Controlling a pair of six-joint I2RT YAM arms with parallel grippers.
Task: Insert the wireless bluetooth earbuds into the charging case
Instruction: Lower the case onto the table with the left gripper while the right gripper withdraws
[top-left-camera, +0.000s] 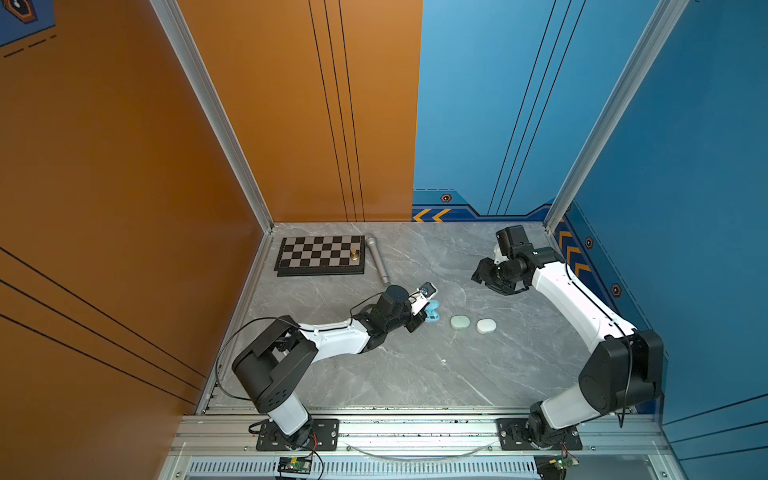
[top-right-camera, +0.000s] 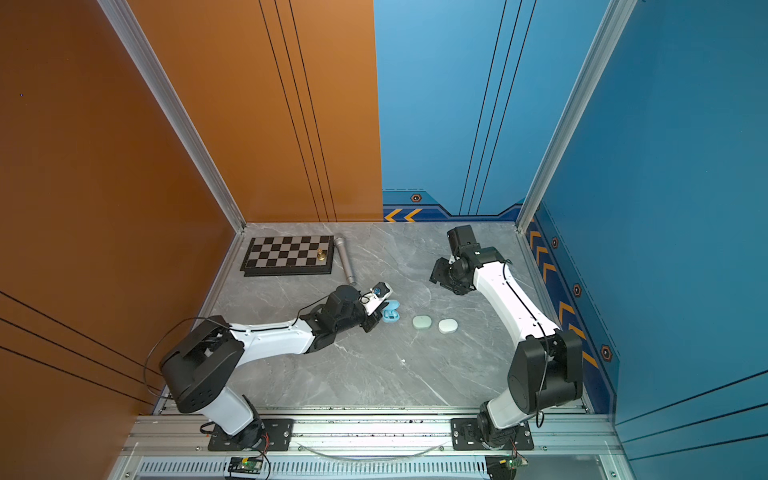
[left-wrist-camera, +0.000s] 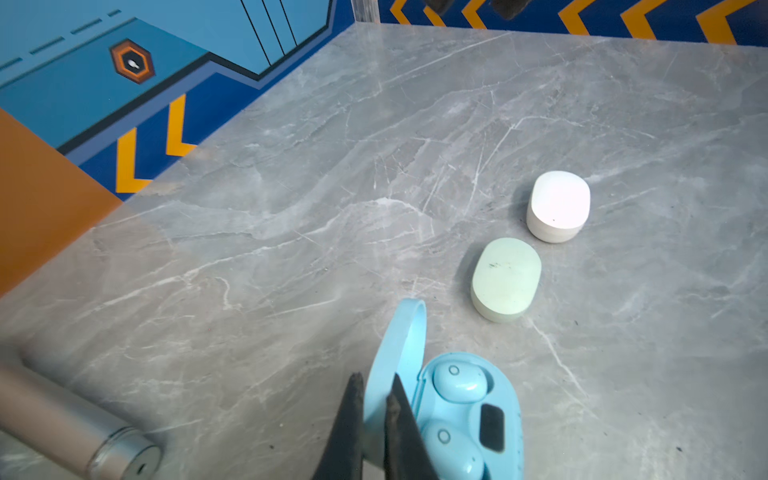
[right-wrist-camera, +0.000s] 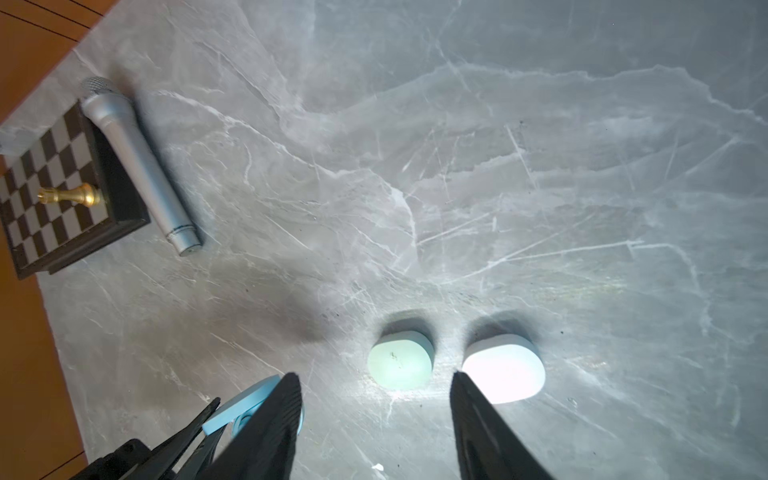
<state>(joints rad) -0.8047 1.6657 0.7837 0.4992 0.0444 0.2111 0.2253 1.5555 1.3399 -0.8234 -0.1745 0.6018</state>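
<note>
Two earbuds (left-wrist-camera: 459, 382) sat in the blue case (left-wrist-camera: 513, 399); the left claw (left-wrist-camera: 376, 386) pinched its lid (left-wrist-camera: 405, 332), probably to steady it; the right claw (right-wrist-camera: 374, 376) gaped empty, apart from the case.

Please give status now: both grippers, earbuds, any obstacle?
Left gripper shut on blue case lid. Right gripper open, empty, raised. Two blue earbuds seated in the open blue case. Closed mint case and white case stand aside.

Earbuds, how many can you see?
2: one pale blue earbud and its twin sit in the open blue case. More may hide inside the closed mint case and white case.
</note>
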